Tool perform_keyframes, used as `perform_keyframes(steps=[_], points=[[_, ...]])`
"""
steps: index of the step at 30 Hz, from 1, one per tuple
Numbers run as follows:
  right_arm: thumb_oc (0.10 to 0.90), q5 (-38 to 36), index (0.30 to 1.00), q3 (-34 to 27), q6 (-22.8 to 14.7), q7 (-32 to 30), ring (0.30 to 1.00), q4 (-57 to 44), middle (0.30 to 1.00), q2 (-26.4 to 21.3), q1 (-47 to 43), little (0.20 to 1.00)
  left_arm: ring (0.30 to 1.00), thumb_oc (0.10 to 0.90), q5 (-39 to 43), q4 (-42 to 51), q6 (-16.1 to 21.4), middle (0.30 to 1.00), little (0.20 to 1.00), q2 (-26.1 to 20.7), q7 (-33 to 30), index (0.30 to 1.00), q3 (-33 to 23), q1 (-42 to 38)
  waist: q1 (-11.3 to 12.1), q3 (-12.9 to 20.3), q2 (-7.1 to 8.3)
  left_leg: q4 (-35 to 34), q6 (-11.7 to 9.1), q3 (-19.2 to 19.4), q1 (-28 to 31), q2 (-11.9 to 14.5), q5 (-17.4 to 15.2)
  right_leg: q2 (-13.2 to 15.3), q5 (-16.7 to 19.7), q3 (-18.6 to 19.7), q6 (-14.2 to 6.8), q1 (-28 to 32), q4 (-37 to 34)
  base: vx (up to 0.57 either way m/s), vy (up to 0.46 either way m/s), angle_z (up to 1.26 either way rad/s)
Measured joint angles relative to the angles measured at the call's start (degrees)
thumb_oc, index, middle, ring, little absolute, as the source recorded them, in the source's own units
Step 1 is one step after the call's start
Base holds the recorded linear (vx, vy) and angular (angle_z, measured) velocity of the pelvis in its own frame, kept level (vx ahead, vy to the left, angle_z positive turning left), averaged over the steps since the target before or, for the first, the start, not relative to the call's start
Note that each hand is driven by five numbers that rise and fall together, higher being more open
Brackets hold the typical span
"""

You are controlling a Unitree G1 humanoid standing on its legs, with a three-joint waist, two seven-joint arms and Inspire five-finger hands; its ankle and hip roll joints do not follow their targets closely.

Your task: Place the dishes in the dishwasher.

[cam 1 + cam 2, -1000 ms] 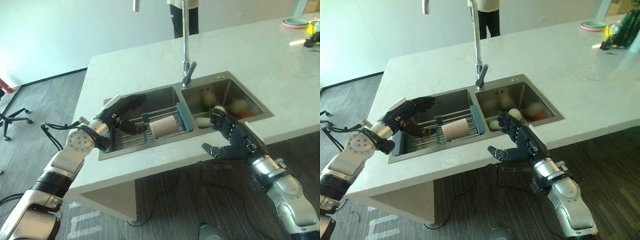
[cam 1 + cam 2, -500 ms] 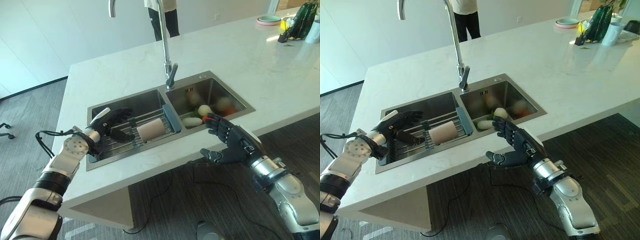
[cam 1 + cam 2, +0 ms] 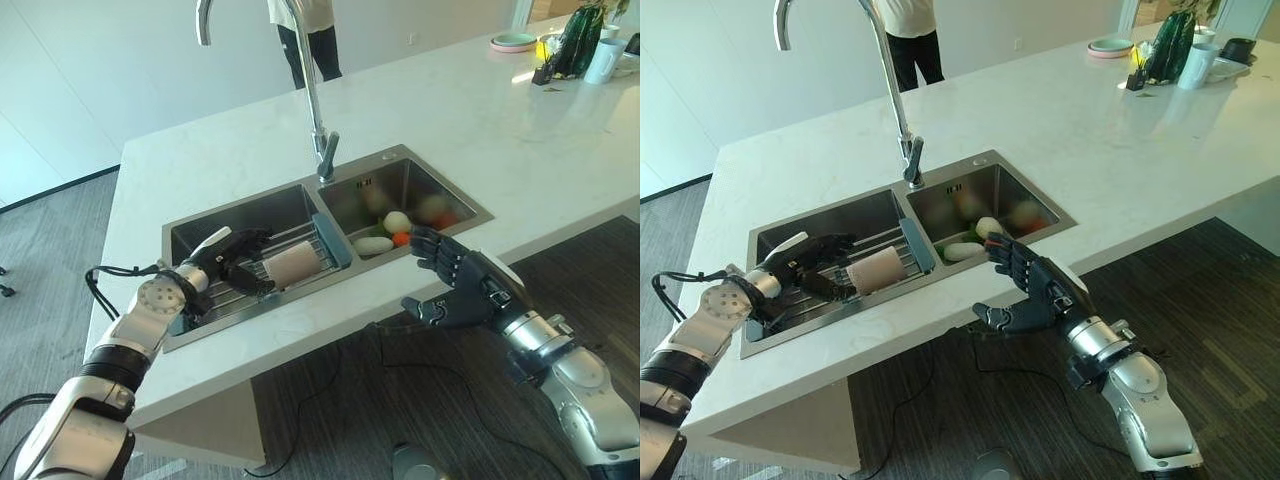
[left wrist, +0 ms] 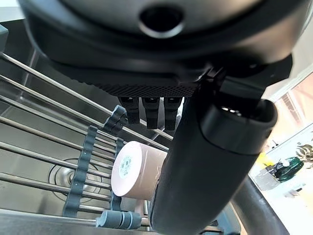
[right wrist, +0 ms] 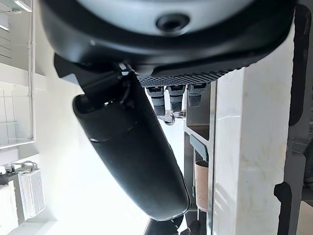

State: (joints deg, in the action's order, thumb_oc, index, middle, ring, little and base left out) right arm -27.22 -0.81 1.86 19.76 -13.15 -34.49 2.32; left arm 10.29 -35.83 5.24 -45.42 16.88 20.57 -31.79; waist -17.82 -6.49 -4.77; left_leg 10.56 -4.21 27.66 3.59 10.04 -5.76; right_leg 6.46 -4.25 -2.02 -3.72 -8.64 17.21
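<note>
Pink cup (image 3: 292, 265) lying on rack (image 3: 262, 272) in left sink basin, beside left hand (image 3: 228, 262), fingers loosely spread, contact unclear. Right hand (image 3: 462, 290) open below surface (image 3: 520, 130) edge. Right-basin items blurry.

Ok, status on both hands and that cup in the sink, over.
Left hand open, fingers reaching at the pink cup, no grip yet. Cup lies on its side on the sink rack. Right hand open, idle at counter edge.

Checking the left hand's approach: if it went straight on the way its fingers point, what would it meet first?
Most likely the pink cup lying on the sink rack; the left hand, open, points right at it, though the remaining gap is unclear.
</note>
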Motion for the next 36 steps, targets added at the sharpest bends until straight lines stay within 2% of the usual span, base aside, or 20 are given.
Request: perform_keyframes(steps=[22,27,36], points=[[0.800,0.02,0.900,-0.16,0.07,0.92,0.900,0.14,0.900,-0.77,0.00,0.900,0.900,0.800,-4.69,-6.76,1.31,0.900,0.900,1.68,0.18,0.900,0.05,-0.26,-2.58,0.19,-0.39,-0.96,-0.20,0.68,1.81,-0.05,-0.09,-0.56,-0.02,1.20,-0.17,1.10,-0.72,0.01,0.003,-0.01],[0.800,0.02,0.900,-0.51,1.07,1.48,0.900,0.11,0.900,-1.97,0.05,0.900,0.900,0.800,-5.08,-7.21,1.31,0.900,0.900,1.79,0.03,0.900,0.05,-0.26,-2.66,0.36,-0.62,-1.57,-0.29,1.54,2.74,-0.05,-0.10,-0.90,-0.24,1.73,-0.55,1.04,-0.74,0.03,-0.002,-0.11],[0.800,0.18,0.900,-0.57,1.28,2.46,0.900,0.11,0.900,-2.30,0.10,0.900,0.900,0.800,-6.19,-8.60,1.42,0.900,0.900,2.12,-0.08,0.900,0.02,-0.26,-2.69,0.38,-0.64,-1.61,-0.33,1.69,2.76,-0.02,-0.07,-1.04,0.13,1.91,-0.02,1.07,-0.71,0.03,0.005,-0.01]])
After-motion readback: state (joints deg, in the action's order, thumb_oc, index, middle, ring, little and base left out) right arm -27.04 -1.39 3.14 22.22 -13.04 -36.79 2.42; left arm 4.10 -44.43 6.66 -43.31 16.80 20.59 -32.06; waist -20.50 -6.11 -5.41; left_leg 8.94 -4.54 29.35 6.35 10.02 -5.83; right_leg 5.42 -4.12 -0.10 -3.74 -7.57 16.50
